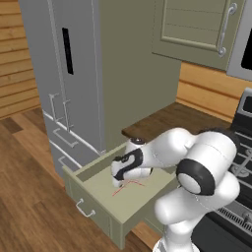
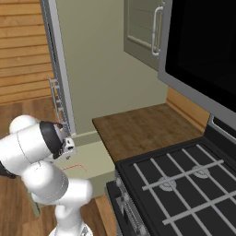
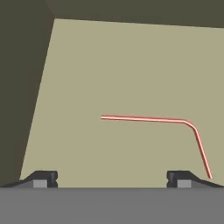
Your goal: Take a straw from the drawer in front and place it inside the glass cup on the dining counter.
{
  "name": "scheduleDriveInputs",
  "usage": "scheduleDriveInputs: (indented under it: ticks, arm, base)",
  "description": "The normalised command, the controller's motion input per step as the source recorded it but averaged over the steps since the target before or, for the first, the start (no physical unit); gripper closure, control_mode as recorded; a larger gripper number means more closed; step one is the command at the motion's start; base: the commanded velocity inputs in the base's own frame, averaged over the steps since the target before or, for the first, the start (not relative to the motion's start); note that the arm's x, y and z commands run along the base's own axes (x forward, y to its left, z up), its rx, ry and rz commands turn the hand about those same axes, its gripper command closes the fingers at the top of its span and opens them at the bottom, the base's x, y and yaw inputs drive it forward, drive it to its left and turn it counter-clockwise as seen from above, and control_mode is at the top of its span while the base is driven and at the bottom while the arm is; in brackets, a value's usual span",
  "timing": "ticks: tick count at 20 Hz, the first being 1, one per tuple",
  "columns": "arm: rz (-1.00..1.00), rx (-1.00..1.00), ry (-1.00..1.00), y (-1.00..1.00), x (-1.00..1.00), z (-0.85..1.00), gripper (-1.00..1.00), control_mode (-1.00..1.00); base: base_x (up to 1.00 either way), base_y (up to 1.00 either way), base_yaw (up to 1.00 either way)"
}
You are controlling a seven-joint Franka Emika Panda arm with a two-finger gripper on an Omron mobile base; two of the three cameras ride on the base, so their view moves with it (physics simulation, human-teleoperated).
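The sage-green drawer (image 1: 93, 199) stands pulled out in front of me, its silver handle (image 1: 84, 209) facing the floor side. A thin reddish-pink straw (image 3: 148, 118) with a bend lies flat on the drawer floor (image 3: 131, 61). It also shows as a faint red line, the straw (image 1: 129, 186) under my hand and the straw (image 2: 76, 167) beside the arm. My gripper (image 3: 111, 178) hangs open low inside the drawer, just above the straw, whose short bent end runs down toward the right fingertip (image 3: 179, 177). Nothing is held. The glass cup and the dining counter are out of view.
A tall grey fridge (image 1: 64, 74) stands left of the drawer. A dark-brown countertop (image 1: 162, 120) lies just behind it, under a green wall cabinet (image 1: 197, 24). A black stove (image 2: 184, 179) sits to the right beneath a dark microwave (image 2: 203, 46). Wooden floor lies to the left.
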Motion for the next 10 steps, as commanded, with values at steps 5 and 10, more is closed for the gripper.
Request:
scheduleDriveInputs:
  ticks: [5,10]
  arm:
    - [0.09,-0.01,0.02,-0.56,0.49,0.00,-1.00,-1.00]
    - [0.10,-0.07,0.00,-0.31,0.22,-0.22,-1.00,-1.00]
  base:
    - [0.00,0.00,0.00]
    - [0.00,0.00,0.00]
